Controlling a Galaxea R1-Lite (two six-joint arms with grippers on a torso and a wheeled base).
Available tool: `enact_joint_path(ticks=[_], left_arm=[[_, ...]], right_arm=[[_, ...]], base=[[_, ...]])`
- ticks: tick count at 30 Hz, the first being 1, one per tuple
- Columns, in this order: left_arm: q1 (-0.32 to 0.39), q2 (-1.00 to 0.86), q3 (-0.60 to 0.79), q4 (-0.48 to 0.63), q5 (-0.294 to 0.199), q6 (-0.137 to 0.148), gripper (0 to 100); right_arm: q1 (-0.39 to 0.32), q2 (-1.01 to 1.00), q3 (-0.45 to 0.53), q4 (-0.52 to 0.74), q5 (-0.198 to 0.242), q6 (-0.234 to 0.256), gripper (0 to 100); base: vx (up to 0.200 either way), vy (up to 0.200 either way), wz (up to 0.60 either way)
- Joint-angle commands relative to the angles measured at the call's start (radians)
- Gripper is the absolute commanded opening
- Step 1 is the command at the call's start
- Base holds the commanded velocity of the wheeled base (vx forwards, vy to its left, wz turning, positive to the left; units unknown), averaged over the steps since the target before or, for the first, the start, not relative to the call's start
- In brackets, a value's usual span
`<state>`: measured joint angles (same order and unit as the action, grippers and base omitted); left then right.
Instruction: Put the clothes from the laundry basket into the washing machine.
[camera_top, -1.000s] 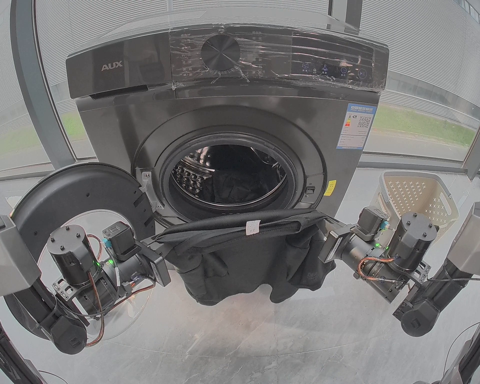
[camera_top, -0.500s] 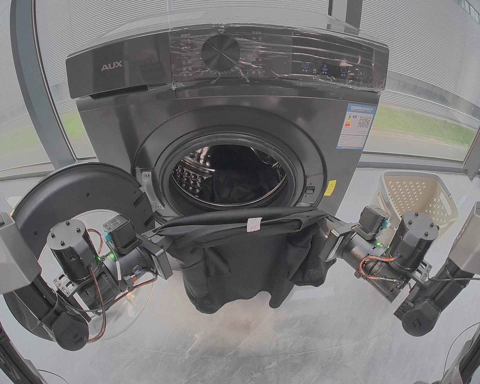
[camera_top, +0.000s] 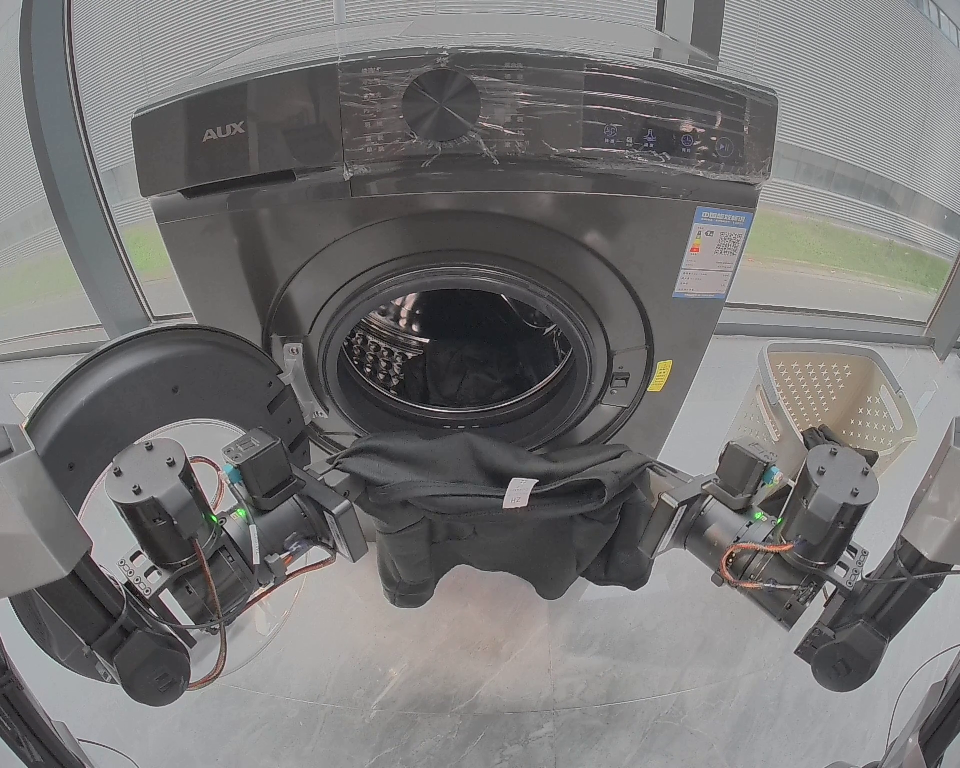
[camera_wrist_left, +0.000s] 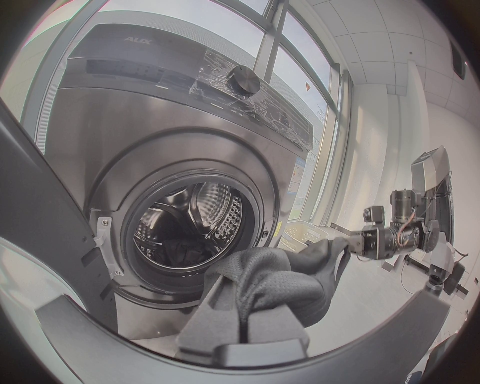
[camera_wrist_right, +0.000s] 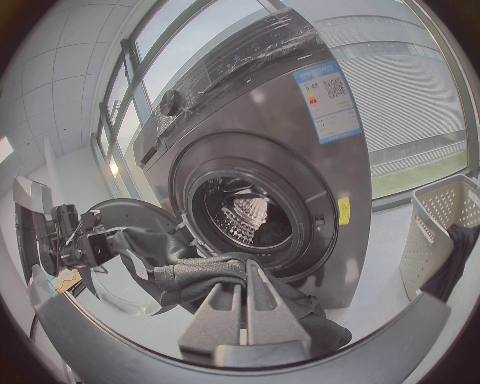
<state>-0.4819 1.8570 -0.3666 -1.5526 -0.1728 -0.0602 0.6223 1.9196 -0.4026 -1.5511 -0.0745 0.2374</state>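
A black garment (camera_top: 490, 490) hangs between my two grippers just below the drum opening (camera_top: 458, 348) of the grey washing machine (camera_top: 450, 200). My left gripper (camera_top: 350, 495) is shut on its left end, and my right gripper (camera_top: 648, 500) is shut on its right end. The cloth sags in the middle, with a white tag (camera_top: 519, 492) showing. In the left wrist view the fingers (camera_wrist_left: 270, 320) pinch the black garment (camera_wrist_left: 275, 280). The right wrist view has the fingers (camera_wrist_right: 260, 305) clamped on the black garment (camera_wrist_right: 210, 277). Dark clothes lie inside the drum (camera_top: 470, 365).
The round door (camera_top: 150, 400) stands swung open at the left, behind my left arm. A beige laundry basket (camera_top: 840, 395) sits on the floor right of the machine, with a dark cloth (camera_wrist_right: 457, 260) over its rim. Pale marble floor (camera_top: 500, 670) lies below.
My left gripper has moved inward and my right gripper slightly back. The garment, stretched taut before, now sags and bunches at the drum's lower rim.
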Motion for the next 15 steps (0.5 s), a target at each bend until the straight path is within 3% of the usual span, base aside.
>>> enact_joint_path(ticks=[1, 2, 3, 6, 11, 15], left_arm=[[-0.02, 0.021, -0.035, -0.004, 0.018, -0.003, 0], [-0.023, 0.027, -0.041, -0.004, 0.026, -0.003, 0], [-0.023, 0.033, -0.045, -0.004, 0.033, -0.003, 0], [-0.023, 0.034, -0.055, -0.004, 0.044, -0.004, 0], [-0.023, 0.03, -0.078, -0.004, 0.062, -0.004, 0], [-0.026, 0.03, -0.077, -0.004, 0.065, -0.004, 0]], right_arm=[[0.019, 0.021, 0.041, 0.0, 0.001, 0.008, 0], [0.02, 0.029, 0.056, 0.0, 0.002, 0.017, 0], [0.023, 0.029, 0.073, 0.002, 0.002, 0.023, 100], [0.037, 0.029, 0.131, 0.003, 0.007, 0.02, 100], [0.074, 0.047, 0.243, 0.003, 0.064, 0.014, 100], [0.077, 0.076, 0.263, 0.003, 0.09, 0.013, 100]], base=[[0.0, 0.0, 0.0], [0.0, 0.0, 0.0], [0.0, 0.0, 0.0], [0.0, 0.0, 0.0], [0.0, 0.0, 0.0], [0.0, 0.0, 0.0]])
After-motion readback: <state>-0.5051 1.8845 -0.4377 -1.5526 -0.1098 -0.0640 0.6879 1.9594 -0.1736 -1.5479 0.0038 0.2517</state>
